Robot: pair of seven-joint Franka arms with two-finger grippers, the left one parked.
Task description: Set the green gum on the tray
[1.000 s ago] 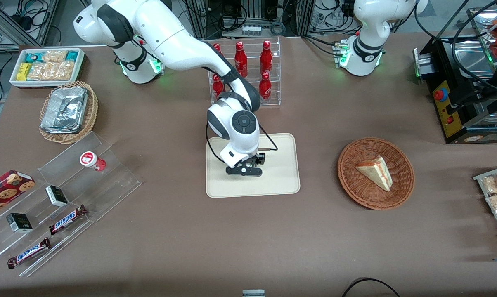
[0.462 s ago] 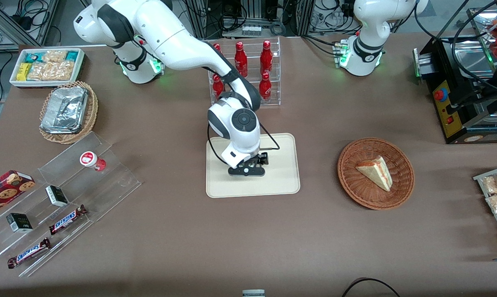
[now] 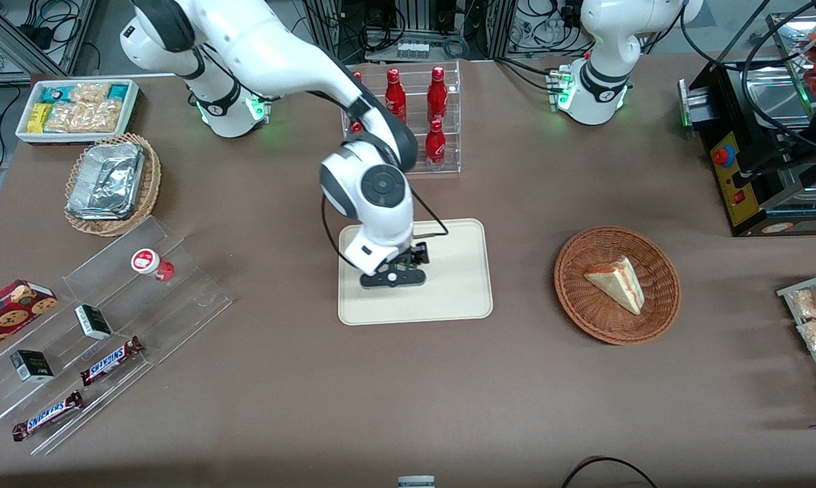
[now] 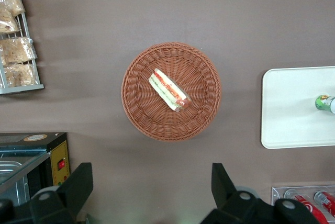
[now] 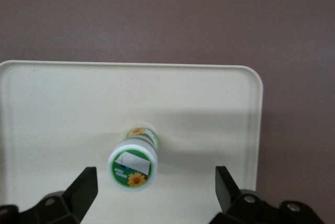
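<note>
The green gum (image 5: 133,164) stands upright on the cream tray (image 5: 63,109), with its white lid and green sunflower mark facing up. My right gripper (image 5: 154,195) hangs above it, open, with the two black fingers (image 5: 84,188) wide apart on either side of the bottle and not touching it. In the front view the gripper (image 3: 392,276) is over the tray (image 3: 462,285) and hides the gum. The left wrist view shows the gum (image 4: 325,103) standing on the tray (image 4: 293,109).
A red gum bottle (image 3: 150,264) sits on a clear stepped stand with chocolate bars, toward the working arm's end. A rack of red cola bottles (image 3: 436,115) stands farther from the camera than the tray. A wicker basket (image 3: 659,298) with a sandwich lies toward the parked arm's end.
The gripper has lifted and drifted slightly toward the working arm's end of the tray. The wrist now sits higher. The tray has not moved.
</note>
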